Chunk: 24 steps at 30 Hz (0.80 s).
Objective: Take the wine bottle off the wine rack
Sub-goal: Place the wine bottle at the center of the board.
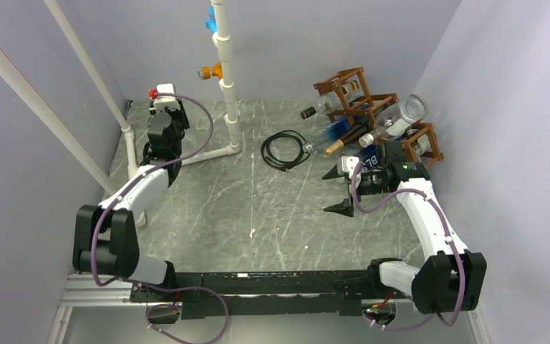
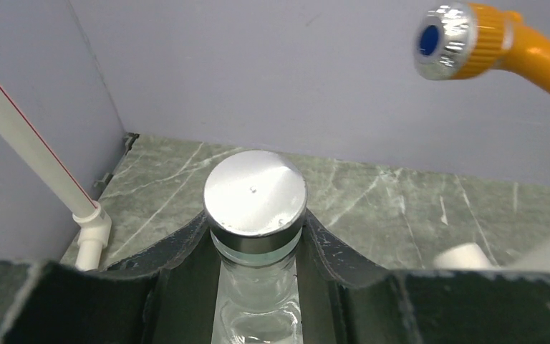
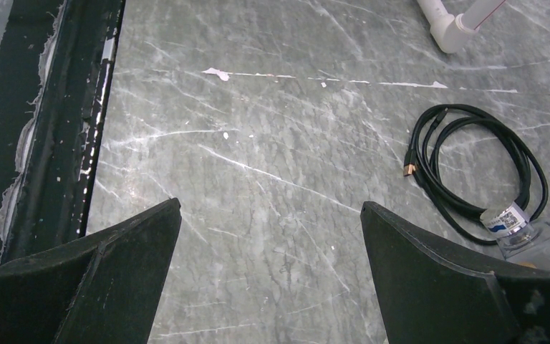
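Note:
In the left wrist view my left gripper is shut on the neck of a clear glass wine bottle with a flat silver cap, held above the marble table. From the top view that gripper is at the far left back, well away from the wine rack, a reddish-brown wooden frame at the back right with several other bottles lying in it. My right gripper hangs open in front of the rack, with only bare table between its fingers.
A coiled black cable lies mid-table, left of the rack. A white PVC pipe stand with an orange nozzle rises at the back centre. A slanted white pipe runs along the left wall. A clear bottle's tip lies beside the right gripper.

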{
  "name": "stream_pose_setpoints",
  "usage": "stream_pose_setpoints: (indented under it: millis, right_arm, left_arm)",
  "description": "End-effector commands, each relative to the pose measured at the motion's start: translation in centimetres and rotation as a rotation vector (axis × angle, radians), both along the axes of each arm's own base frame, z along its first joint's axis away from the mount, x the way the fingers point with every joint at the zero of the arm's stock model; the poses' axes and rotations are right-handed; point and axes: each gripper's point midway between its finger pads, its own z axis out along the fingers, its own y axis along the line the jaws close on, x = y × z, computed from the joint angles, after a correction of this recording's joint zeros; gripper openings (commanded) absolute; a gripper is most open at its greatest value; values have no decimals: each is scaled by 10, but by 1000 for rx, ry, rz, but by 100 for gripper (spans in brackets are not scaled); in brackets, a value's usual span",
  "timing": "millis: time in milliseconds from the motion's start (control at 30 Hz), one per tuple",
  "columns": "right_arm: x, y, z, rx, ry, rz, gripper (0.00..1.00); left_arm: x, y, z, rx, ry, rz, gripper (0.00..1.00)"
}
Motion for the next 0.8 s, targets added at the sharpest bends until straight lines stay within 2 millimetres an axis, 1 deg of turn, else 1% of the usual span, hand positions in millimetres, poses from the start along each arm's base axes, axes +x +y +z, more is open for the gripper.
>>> stream_pose_setpoints:
  millis: [0, 133, 200, 233, 333, 433, 567, 767]
  right_arm:
    - [5, 1, 5, 18, -59, 19, 100]
    - [4, 2, 4, 17, -57, 21, 100]
    - [5, 1, 3, 16, -55, 19, 100]
    - [5, 1, 3, 14, -54, 20, 100]
    - [5, 1, 1, 13, -45, 20, 100]
    - [6, 1, 0, 12, -44, 19, 100]
    - [6, 1, -1, 9, -40, 19, 100]
    - [7, 1, -2, 8, -37, 18, 100]
  left_arm:
    - [14, 13, 120, -45, -391, 0, 0]
    - [38, 18, 120, -34, -411, -14, 0]
    - [50, 16, 120, -18, -427, -41, 0]
    - [55, 15, 123, -9, -445, -55, 0]
    - [76, 10, 113, 7, -436, -99, 0]
    - [91, 6, 107, 7, -435, -139, 0]
    - [104, -1, 100, -11, -426, -182, 0]
    - [112, -9, 88, -51, -422, -225, 0]
